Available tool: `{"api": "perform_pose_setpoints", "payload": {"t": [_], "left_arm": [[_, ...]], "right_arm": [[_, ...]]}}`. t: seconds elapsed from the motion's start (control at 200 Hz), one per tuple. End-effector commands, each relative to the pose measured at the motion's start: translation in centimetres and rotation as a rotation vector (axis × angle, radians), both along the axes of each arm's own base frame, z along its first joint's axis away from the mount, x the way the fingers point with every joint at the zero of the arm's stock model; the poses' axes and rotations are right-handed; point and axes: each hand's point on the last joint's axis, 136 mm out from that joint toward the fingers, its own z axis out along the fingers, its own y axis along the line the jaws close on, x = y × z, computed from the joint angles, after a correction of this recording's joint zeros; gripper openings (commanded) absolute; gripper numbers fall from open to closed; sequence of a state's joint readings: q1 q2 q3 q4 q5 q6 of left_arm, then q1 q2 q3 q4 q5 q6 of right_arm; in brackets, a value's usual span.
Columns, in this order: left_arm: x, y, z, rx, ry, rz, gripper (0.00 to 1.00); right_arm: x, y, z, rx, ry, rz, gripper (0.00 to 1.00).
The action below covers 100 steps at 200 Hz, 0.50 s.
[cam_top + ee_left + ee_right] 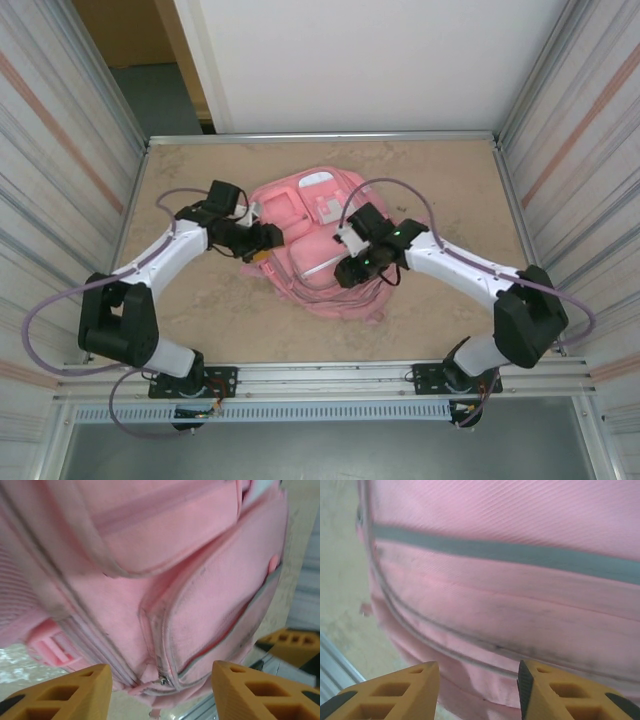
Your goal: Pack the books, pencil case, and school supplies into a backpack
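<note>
- Here, the large pink fabric backpack lies flat at the middle of the beige marbled counter, pocket side up.
- The left gripper sits at the backpack's left edge. In its wrist view the left gripper has its jaws apart and empty, with a small metal zip pull just beyond the gap.
- The right gripper hangs over the lower right part of the backpack. Seen from its wrist, the right gripper is likewise spread and holds nothing, close above fabric crossed by a grey zip band.
- Risk: either gripper may close on loose cloth instead of a pull. The fabric would then bunch and the zip would not run.
- Risk: nothing anchors the soft bag, so a one-sided tug would probably drag it across the counter.
- Risk: the arms work close together, so converging on one seam could bring them into contact.
- Hidden: the backpack's interior, so packing progress cannot be judged.
- Hidden: the right arm covers part of the lower edge.
- Hard to make out: both wrist views are blurred, and it is unclear whether either zip is done up.
</note>
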State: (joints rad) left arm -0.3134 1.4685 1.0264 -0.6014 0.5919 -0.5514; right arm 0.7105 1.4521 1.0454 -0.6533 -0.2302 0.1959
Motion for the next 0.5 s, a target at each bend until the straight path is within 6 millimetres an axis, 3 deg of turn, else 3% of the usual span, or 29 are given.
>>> {"api": "perform_pose_setpoints", "payload": {"t": [0.0,0.14,0.225,0.381,0.496], "left_arm": [[-1.2,-1.2,0.0,-0.025,0.042,-0.028,0.54],[-2.4,-2.9,-0.4,-0.027,0.051,-0.047,0.54],[-2.4,-3.8,-1.0,-0.033,0.069,-0.043,0.54],[-2.2,-4.6,-2.6,-0.004,0.093,-0.015,0.51],[-1.8,-4.5,-4.1,0.023,0.112,0.027,0.42]], "right_arm": [[1.0,-1.7,0.6,0.067,0.054,-0.183,0.46],[2.8,-4.7,-0.2,0.069,0.092,-0.368,0.49],[3.8,-5.6,-0.6,0.09,0.12,-0.446,0.49],[5.3,-5.5,-1.1,0.133,0.119,-0.489,0.5],[6.8,-5.1,-1.8,0.145,0.1,-0.488,0.49]]}}
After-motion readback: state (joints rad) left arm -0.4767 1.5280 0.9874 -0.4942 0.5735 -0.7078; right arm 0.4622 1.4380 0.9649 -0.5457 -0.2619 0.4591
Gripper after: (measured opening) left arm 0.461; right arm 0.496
